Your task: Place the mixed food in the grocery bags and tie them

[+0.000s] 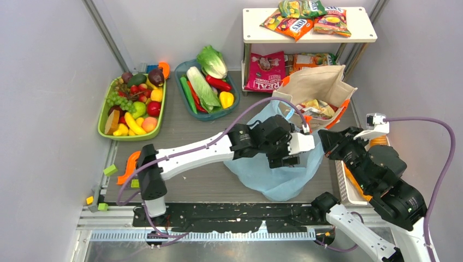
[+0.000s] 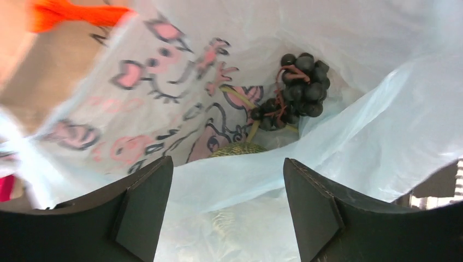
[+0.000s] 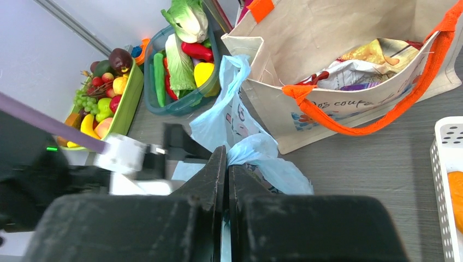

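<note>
Two claws meet at a thin blue plastic bag (image 1: 278,183) slumped on the grey, wood-grained table (image 1: 180,131). Left claw (image 2: 226,185) is spread wide at the bag's mouth, with pale film lying across the gap between its fingers. Beyond its tips, down inside the bag, sit a bunch of dark grapes (image 2: 300,87) and the netted top of a green melon (image 2: 237,149).

Right claw (image 3: 227,169) is pressed together, pinching a twisted handle of the same bag. Just beyond it the beige tote (image 3: 327,27) stands upright and open beside the blue bag, with snack packets (image 3: 377,52) inside. Farther beyond stands a white shelf (image 1: 251,33) carrying more packets (image 1: 295,26).

Well off to the left claw's left lie a light-green tray (image 3: 131,93) of fruit and a teal tray (image 3: 174,107) holding a long pale cabbage (image 1: 203,87) and a yellow pepper (image 1: 226,99). To the right claw's right is a white mesh basket (image 3: 445,158). Plain pale walls (image 1: 43,82) close in the table on three sides, and a metal rail (image 1: 196,234) runs along its near edge.
</note>
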Action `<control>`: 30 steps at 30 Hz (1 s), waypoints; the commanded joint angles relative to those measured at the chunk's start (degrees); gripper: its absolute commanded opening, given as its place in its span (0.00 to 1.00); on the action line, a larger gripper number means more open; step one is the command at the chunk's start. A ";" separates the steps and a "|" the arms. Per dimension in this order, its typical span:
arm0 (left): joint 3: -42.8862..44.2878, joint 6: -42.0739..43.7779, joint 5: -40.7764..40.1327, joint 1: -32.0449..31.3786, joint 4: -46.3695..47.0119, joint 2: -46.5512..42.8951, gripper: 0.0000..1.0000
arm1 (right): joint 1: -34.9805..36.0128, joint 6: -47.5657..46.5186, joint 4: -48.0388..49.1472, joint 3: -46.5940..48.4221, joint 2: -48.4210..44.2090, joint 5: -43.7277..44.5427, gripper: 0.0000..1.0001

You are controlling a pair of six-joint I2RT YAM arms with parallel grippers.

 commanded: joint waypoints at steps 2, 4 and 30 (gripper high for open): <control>5.27 -3.68 -5.04 -0.25 -0.36 -9.03 0.78 | -0.28 0.66 2.81 0.95 -0.27 1.00 0.05; 5.25 -4.53 -8.36 -0.25 -0.35 -10.20 0.78 | -0.28 0.53 2.82 0.82 -0.40 0.86 0.05; 20.55 -6.95 -9.55 7.50 -2.88 6.91 0.67 | -0.28 0.99 2.98 1.89 1.17 0.20 0.05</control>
